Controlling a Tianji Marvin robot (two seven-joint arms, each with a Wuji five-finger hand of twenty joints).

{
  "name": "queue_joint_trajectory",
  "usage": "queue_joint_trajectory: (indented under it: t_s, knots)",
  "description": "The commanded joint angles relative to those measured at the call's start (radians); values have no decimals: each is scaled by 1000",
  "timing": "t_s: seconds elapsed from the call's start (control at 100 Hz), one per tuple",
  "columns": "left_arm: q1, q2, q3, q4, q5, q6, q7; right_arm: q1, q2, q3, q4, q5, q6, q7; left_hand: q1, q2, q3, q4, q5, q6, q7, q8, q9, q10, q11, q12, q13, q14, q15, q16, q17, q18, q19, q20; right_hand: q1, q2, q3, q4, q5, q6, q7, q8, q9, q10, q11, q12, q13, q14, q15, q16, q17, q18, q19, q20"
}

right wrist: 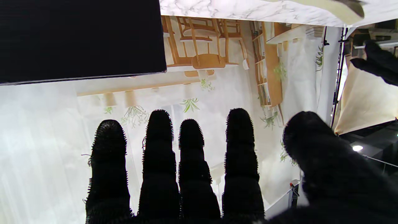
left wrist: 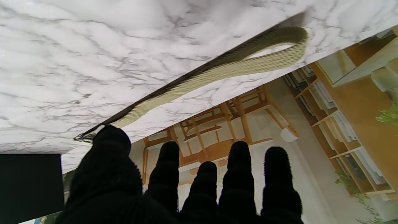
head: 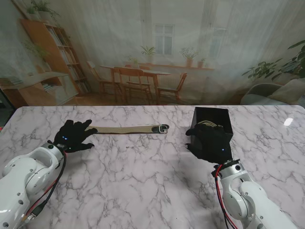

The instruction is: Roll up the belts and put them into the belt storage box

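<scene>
A tan woven belt point(head: 127, 129) lies flat and stretched out on the marble table point(head: 143, 176), its metal buckle point(head: 163, 128) at the end toward the box. The left wrist view shows the belt point(left wrist: 217, 70) with its free end curled into a loop. My left hand point(head: 74, 136), in a black glove, hovers open at the belt's left end with fingers spread and nothing held. The black belt storage box point(head: 212, 125) stands right of the buckle with a pale rolled belt point(head: 208, 123) inside. My right hand point(head: 212, 143) is open just in front of the box point(right wrist: 80, 40), fingers straight.
Behind the table's far edge hangs a printed backdrop of a room with chairs and shelves. Bare marble lies between the two hands and nearer to me.
</scene>
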Motion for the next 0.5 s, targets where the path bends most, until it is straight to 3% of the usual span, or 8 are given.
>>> queue_joint_trajectory:
  t_s: [0.0,0.25,0.49]
  knots:
    - [-19,10,-12,7,18,12,-11,-8,1,3,0,-6,8,-4,-12,28,-30,5,-75,42,-39,-29,-59,20,-5,-13,-36,10,-24,-23,-20,-3,-37,-21,-13,-5,19,22,12,-3,5,17,-2,2,3,8,-9,3,-29,-5,-18,-13,-4,13]
    - [-110,20,0,88,26,10,-35,-22,1,15,-17,-8,29,17,-30,-7,-30,5,-111,55,-51,-48,-75,19,-2,-10,-54,8,-24,-31,-26,-6,-52,-25,-13,-2,7,21,8,-2,-4,14,-25,12,0,8,-27,8,-30,-5,-30,-13,-8,18]
    - [-233,27,92,224,4,39,-21,-25,1,20,-15,-9,32,15,-15,-26,-22,8,-123,68,-54,-60,-58,16,11,-2,-49,4,-17,-32,-24,-6,-63,-29,-12,0,2,22,9,-2,-8,14,-26,13,0,8,-32,13,-29,-6,-34,-14,-11,22]
